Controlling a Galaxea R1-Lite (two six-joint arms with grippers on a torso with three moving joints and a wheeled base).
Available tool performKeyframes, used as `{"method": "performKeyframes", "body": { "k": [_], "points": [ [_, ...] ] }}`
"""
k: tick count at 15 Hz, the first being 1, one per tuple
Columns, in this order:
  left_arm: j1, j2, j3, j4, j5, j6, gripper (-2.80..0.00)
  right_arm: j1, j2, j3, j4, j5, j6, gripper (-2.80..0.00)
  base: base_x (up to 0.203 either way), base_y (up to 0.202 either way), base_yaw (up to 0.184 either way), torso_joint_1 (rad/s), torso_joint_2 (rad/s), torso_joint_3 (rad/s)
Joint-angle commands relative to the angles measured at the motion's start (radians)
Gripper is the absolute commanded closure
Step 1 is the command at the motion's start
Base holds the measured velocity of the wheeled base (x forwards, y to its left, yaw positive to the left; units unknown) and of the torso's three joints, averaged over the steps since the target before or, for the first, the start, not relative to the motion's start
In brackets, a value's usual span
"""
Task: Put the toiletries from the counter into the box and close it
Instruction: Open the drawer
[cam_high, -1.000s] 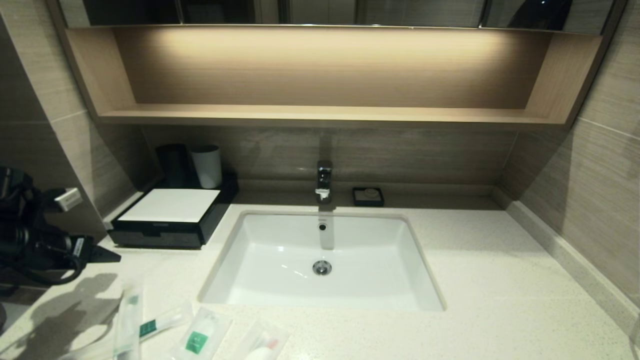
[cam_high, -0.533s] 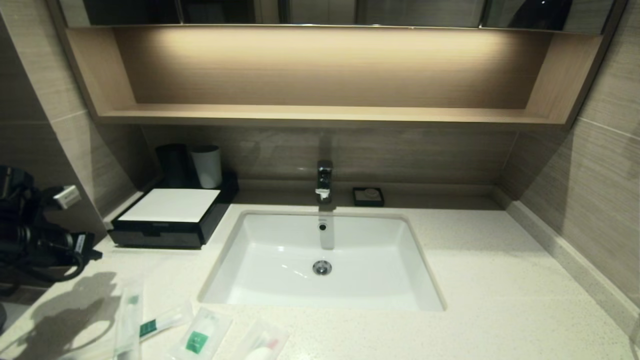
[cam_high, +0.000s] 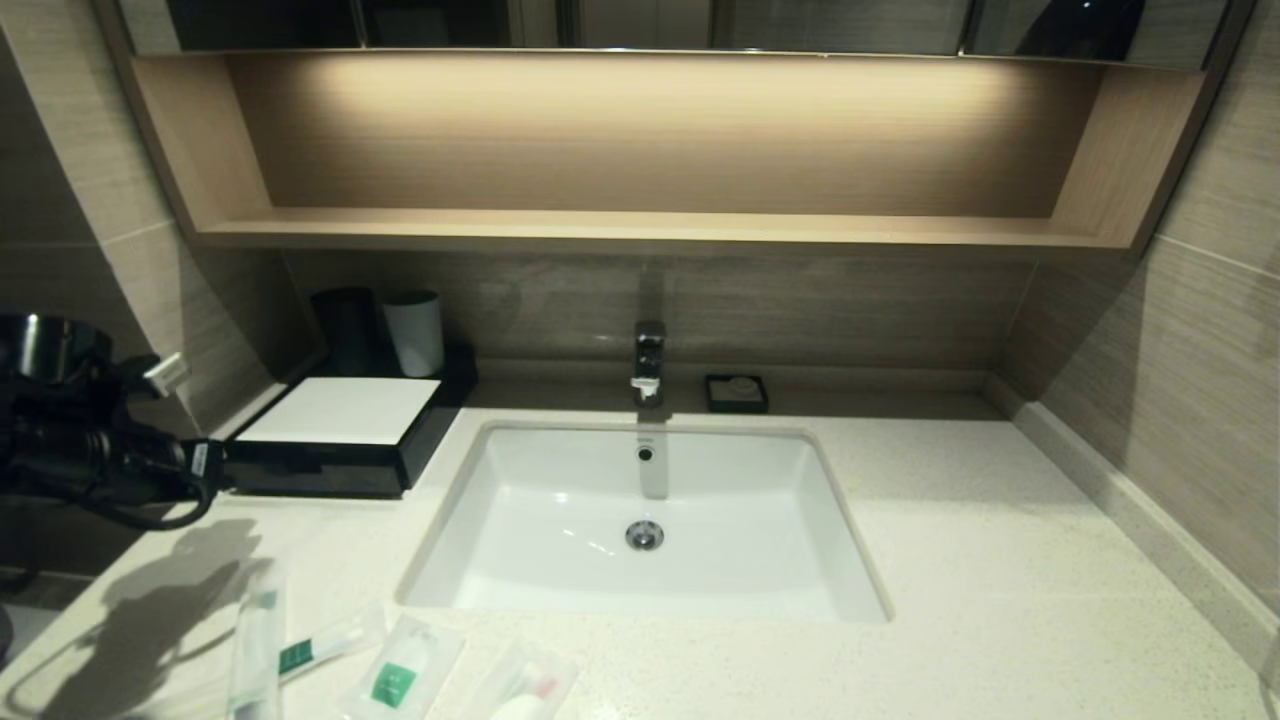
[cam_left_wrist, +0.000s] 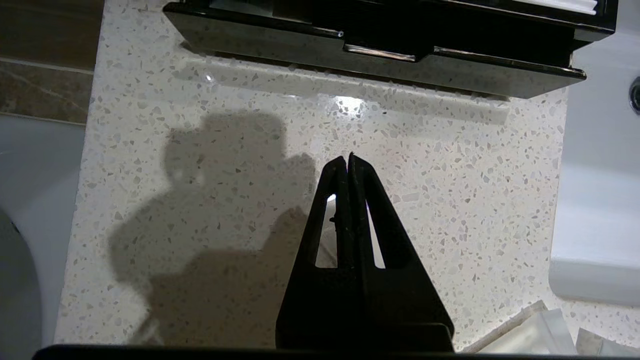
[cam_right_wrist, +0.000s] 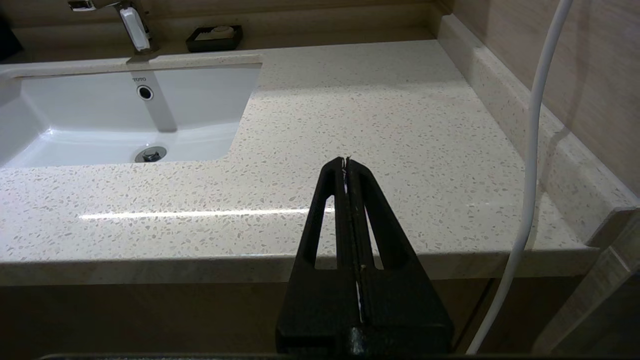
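Note:
The toiletries lie on the counter (cam_high: 1000, 580) at its front left: two toothbrush packs (cam_high: 258, 640), a green-labelled sachet (cam_high: 398, 678) and a packet with a pink-red mark (cam_high: 527, 690). The black box (cam_high: 340, 412) with a white top panel stands behind them, and its drawer is slightly open. In the left wrist view the drawer's notch handle (cam_left_wrist: 382, 51) faces my left gripper (cam_left_wrist: 348, 159), which is shut and empty above bare counter just before the box. In the head view the left gripper (cam_high: 215, 470) is by the box's front left corner. My right gripper (cam_right_wrist: 345, 161) is shut and empty, off the counter's front right edge.
A white sink (cam_high: 760, 570) with a tap (cam_high: 648, 362) fills the middle of the counter. A black tumbler (cam_high: 345, 328) and a white tumbler (cam_high: 414, 332) stand behind the box. A small black dish (cam_high: 736, 392) sits by the back wall. A white cable (cam_right_wrist: 531, 150) hangs at the right.
My left arm has moved toward the box's front left corner. The toiletries and the box have not moved.

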Motion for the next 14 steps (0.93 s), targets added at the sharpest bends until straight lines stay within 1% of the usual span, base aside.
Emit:
{"method": "performKeyframes", "body": {
  "k": [1,3,6,8,13,14],
  "points": [
    [-0.014,0.042,-0.019,0.000,-0.002,-0.001,0.00,0.001,0.002,0.000,0.000,0.000,0.000,0.00,0.000,0.000,0.000,0.000,0.00,0.000],
    [-0.030,0.063,-0.034,0.000,-0.002,-0.008,0.00,0.000,0.002,0.000,0.000,0.000,0.000,0.00,0.000,0.000,0.000,0.000,0.00,0.000],
    [-0.035,0.096,-0.063,-0.001,-0.005,-0.029,0.00,0.000,0.002,0.000,0.000,0.000,0.000,0.00,0.000,0.000,0.000,0.000,0.00,0.000],
    [-0.035,0.105,-0.080,-0.003,-0.005,-0.031,0.00,0.001,0.002,0.000,0.000,0.000,0.000,0.00,0.000,0.000,0.000,0.000,0.00,0.000],
    [-0.037,0.129,-0.094,-0.008,-0.008,-0.039,0.00,0.001,0.002,0.000,0.000,0.000,0.000,0.00,0.000,0.000,0.000,0.000,0.00,0.000],
    [-0.046,0.132,-0.094,-0.017,-0.008,-0.049,0.00,0.001,0.002,0.000,0.000,0.000,0.000,0.00,0.000,0.000,0.000,0.000,0.00,0.000]
  ]
}}
